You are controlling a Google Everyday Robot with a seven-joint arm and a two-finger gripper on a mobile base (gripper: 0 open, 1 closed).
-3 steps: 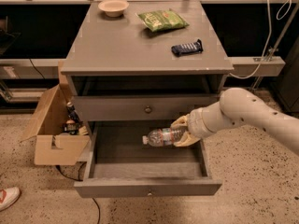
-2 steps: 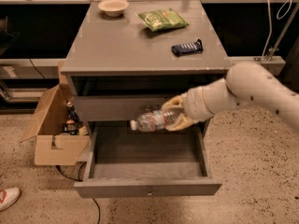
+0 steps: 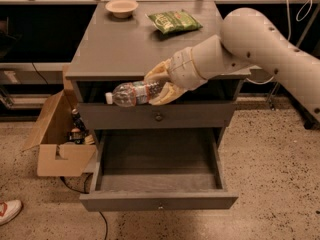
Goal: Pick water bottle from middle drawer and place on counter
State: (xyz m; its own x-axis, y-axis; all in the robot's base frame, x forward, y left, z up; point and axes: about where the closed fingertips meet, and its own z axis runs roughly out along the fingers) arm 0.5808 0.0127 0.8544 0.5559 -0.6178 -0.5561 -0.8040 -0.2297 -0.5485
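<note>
Water bottle (image 3: 131,93) up and out: lifted in the past second from the floor of the middle drawer (image 3: 159,202) to just below the front lip of the counter (image 3: 125,44). Carried on its side, white cap pointing left. Clamped near its base end by the gripper (image 3: 157,86), tan fingers (image 3: 156,72) closed above and below the clear body.

Drawer left standing open, grey floor bare; pick seemingly done, only the placing left. Not yet over the top: hanging in front of the dark recess above the upper drawer front (image 3: 158,117), upper side about level with the counter's edge. Likely needs more height before any move inward, or risks catching the overhanging lip.

Ample bare surface across the near and left part of the counter. Pale bowl (image 3: 122,7) at the far edge and green snack bag (image 3: 174,21) beyond the arm, both well apart from the bottle. Left of the cabinet, an open cardboard box (image 3: 50,149) with a dark bottle (image 3: 76,120) inside. Shoe (image 3: 9,210) at the lower left corner of the floor, well off the likely path.
</note>
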